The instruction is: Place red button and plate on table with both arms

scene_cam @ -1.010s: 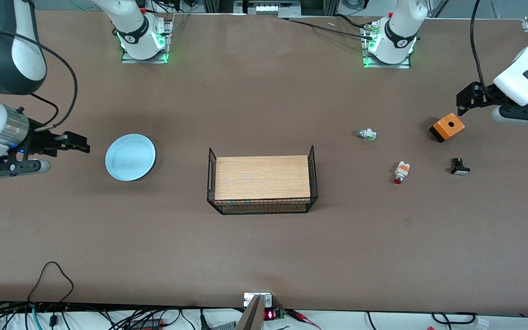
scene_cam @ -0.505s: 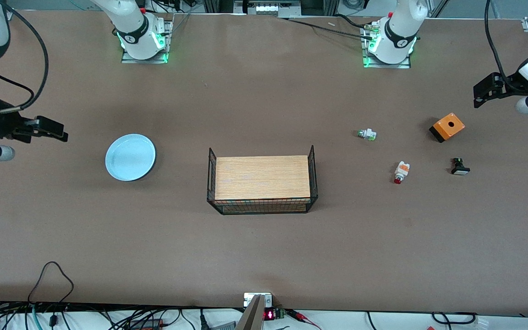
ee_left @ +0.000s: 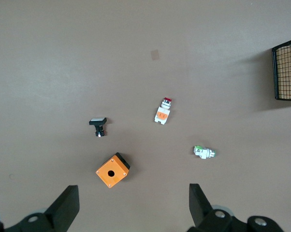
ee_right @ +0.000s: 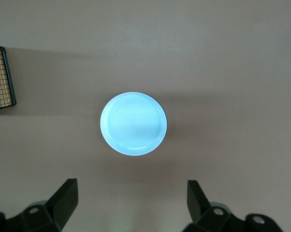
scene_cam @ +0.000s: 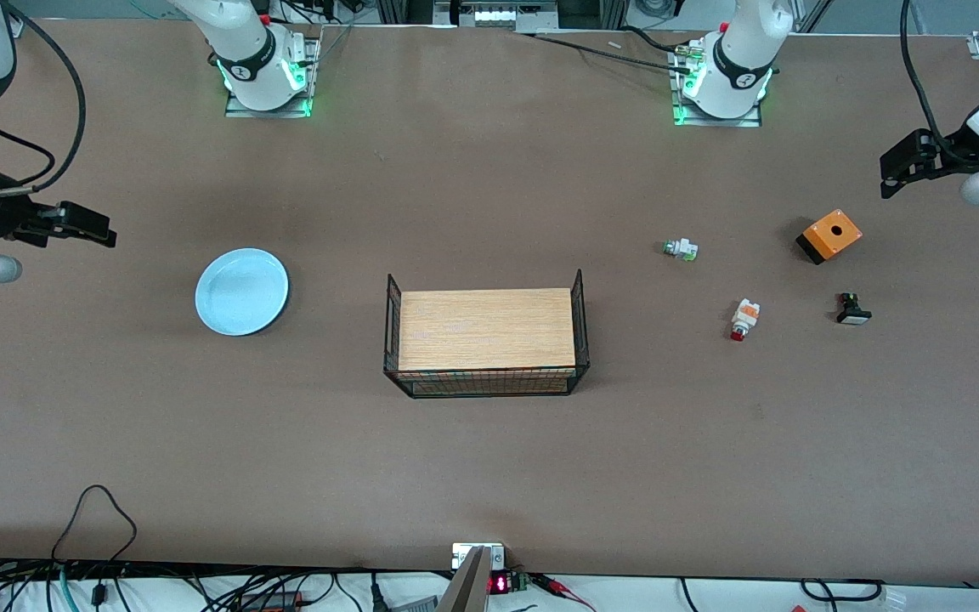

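Observation:
The red button (scene_cam: 743, 320) lies on the brown table (scene_cam: 489, 459) toward the left arm's end; it also shows in the left wrist view (ee_left: 163, 111). The pale blue plate (scene_cam: 242, 291) sits on the table toward the right arm's end and shows in the right wrist view (ee_right: 133, 123). My left gripper (scene_cam: 897, 170) is open and empty, high over the table's end by the orange box. In its own view the left gripper (ee_left: 134, 210) spans bare table. My right gripper (scene_cam: 92, 228) is open and empty, up beside the plate; the right gripper (ee_right: 132, 200) frames bare table in its own view.
A black wire rack with a wooden top (scene_cam: 486, 333) stands mid-table. An orange box (scene_cam: 829, 235), a white-and-green part (scene_cam: 681, 249) and a black part with a white cap (scene_cam: 852, 311) lie near the red button.
Both grippers have risen and drawn back toward the table's ends, the right one away from the plate, the left one away from the orange box. The objects have not moved.

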Robot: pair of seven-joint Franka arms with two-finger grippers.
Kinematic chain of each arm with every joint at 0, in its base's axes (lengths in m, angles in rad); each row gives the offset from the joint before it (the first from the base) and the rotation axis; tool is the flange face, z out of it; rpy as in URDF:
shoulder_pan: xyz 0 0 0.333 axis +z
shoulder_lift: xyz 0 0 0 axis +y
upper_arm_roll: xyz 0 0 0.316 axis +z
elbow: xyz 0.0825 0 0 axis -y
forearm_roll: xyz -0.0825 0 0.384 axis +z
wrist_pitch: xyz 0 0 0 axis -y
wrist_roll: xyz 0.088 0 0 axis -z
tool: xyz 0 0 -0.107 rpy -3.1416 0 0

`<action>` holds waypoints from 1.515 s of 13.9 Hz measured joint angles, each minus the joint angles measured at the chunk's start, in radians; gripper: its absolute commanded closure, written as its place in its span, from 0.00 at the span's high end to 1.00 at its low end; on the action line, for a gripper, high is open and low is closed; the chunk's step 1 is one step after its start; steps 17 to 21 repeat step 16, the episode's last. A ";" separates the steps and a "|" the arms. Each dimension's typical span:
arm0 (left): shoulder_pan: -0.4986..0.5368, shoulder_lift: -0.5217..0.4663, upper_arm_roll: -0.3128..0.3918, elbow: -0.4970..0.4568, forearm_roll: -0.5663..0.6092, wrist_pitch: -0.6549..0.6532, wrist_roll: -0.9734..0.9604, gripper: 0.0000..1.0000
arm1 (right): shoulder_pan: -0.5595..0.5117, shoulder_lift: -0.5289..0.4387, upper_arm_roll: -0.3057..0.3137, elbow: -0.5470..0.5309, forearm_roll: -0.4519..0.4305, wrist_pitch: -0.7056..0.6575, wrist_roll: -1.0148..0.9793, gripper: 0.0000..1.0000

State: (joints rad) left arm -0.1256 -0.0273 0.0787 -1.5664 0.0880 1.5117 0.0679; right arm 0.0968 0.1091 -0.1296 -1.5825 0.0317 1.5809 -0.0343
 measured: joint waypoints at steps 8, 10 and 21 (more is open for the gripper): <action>0.010 0.000 0.000 0.001 -0.011 0.000 0.000 1.00 | 0.000 -0.059 0.001 -0.031 -0.002 0.000 0.002 1.00; 0.032 0.000 -0.014 0.001 -0.011 0.000 0.000 1.00 | 0.000 -0.059 0.002 -0.031 -0.002 0.000 0.002 1.00; 0.067 0.000 -0.062 0.000 -0.012 -0.001 0.000 1.00 | 0.000 -0.056 0.005 -0.032 -0.002 0.000 0.002 1.00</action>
